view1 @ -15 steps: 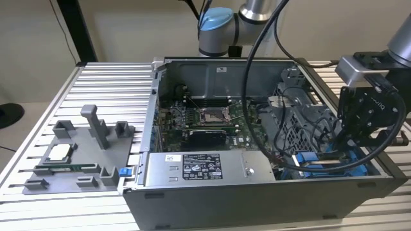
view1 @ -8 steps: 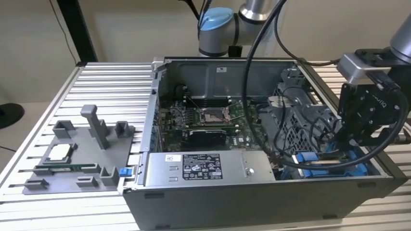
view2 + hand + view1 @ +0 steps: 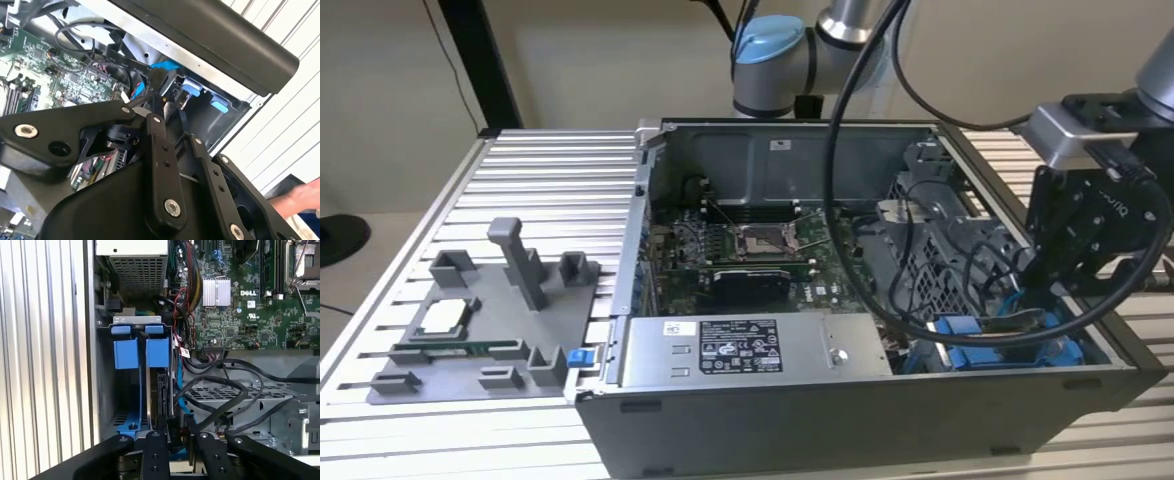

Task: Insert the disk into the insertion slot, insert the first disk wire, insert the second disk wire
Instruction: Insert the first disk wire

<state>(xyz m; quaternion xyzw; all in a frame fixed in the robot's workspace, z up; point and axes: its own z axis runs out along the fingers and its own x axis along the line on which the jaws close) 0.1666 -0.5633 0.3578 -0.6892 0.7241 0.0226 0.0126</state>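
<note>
The disk (image 3: 162, 390) stands on edge inside the insertion slot (image 3: 150, 320) of the grey drive cage, its blue carrier frame (image 3: 158, 352) at the mouth. In the exterior view the blue carriers (image 3: 987, 338) sit at the case's front corner on the exterior view's right. My gripper (image 3: 177, 434) hangs right over the disk's end, its two black fingers (image 3: 154, 450) close around a black wire connector (image 3: 174, 429). A blue disk wire (image 3: 179, 400) runs beside the disk. In the exterior view the gripper (image 3: 1051, 290) reaches down into the cage. In the second wrist view the gripper (image 3: 167, 107) meets the black plug (image 3: 169, 82).
Black cables (image 3: 220, 390) loop across the cage beside the gripper. The silver power-supply box (image 3: 734, 350) lies along the case front, the motherboard (image 3: 747, 250) behind it. A grey fixture tray (image 3: 467, 320) sits on the exterior view's left. A person's hand (image 3: 300, 200) shows outside the case.
</note>
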